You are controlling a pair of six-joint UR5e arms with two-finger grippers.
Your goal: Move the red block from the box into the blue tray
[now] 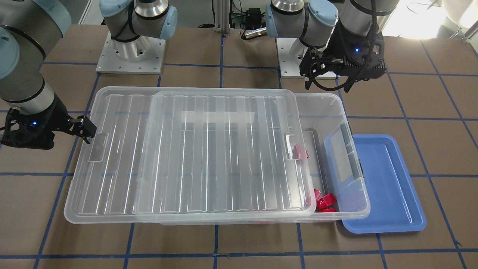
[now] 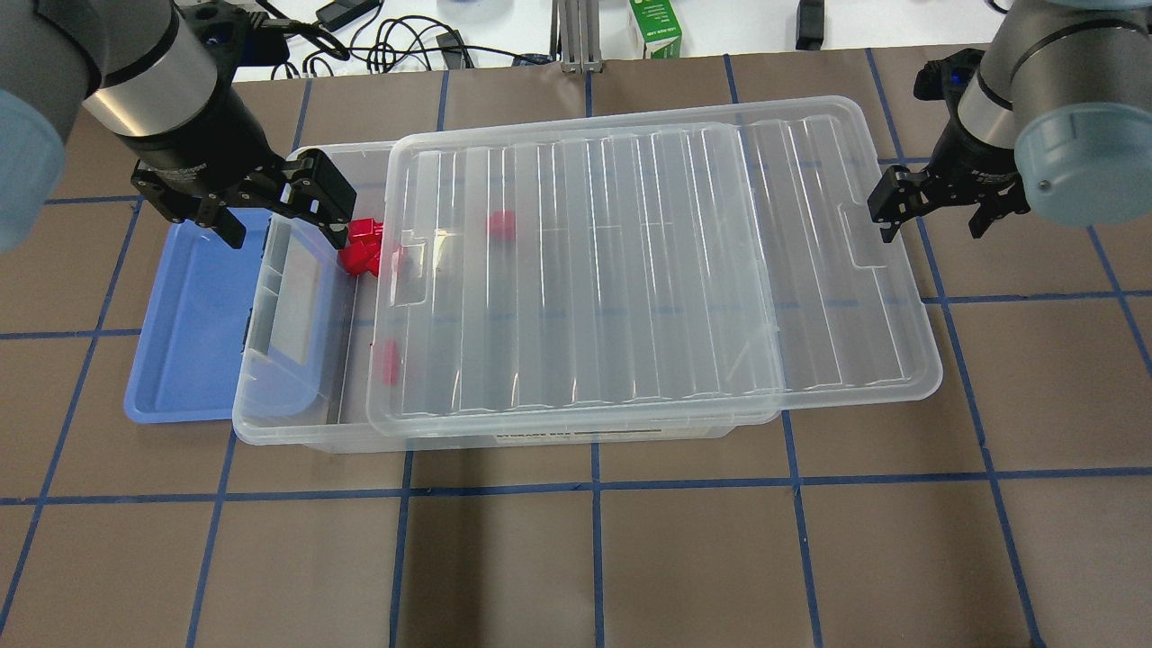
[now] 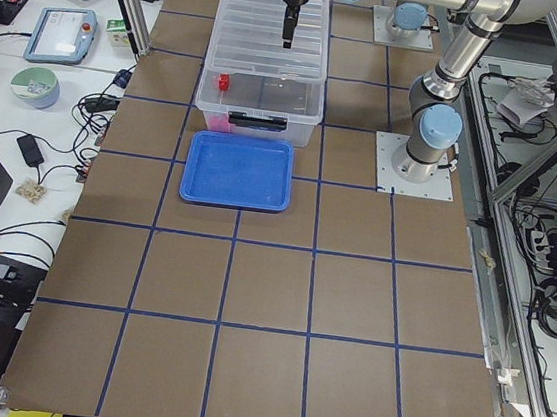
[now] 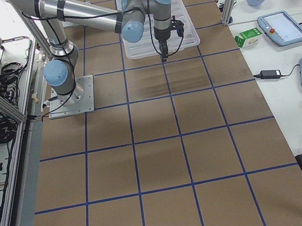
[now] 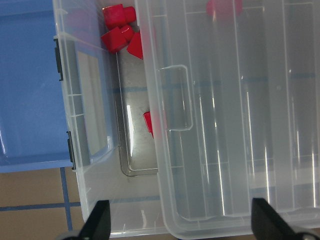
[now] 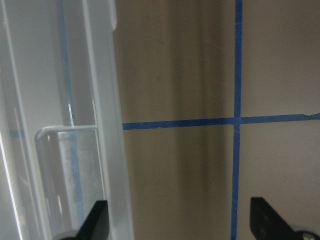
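Blue tray (image 2: 184,342): on the table, below and to the outer left of the left gripper (image 2: 281,225), butted against the end of the box (image 2: 270,405).

Left gripper: released, fingers spread wide with nothing between them. It hangs above the box's uncovered end.

Red blocks (image 2: 362,250): cluster on the box floor below this gripper, ahead of its fingertips in the wrist view. One more (image 2: 388,360) sits nearer the robot, half under the lid (image 2: 630,270). Another (image 2: 501,225) shows through the lid.

Lid: sits off-centre toward the right gripper (image 2: 933,220), overhanging that end of the box.

Right gripper: released and empty, just beyond the lid's edge, by its recessed handle.
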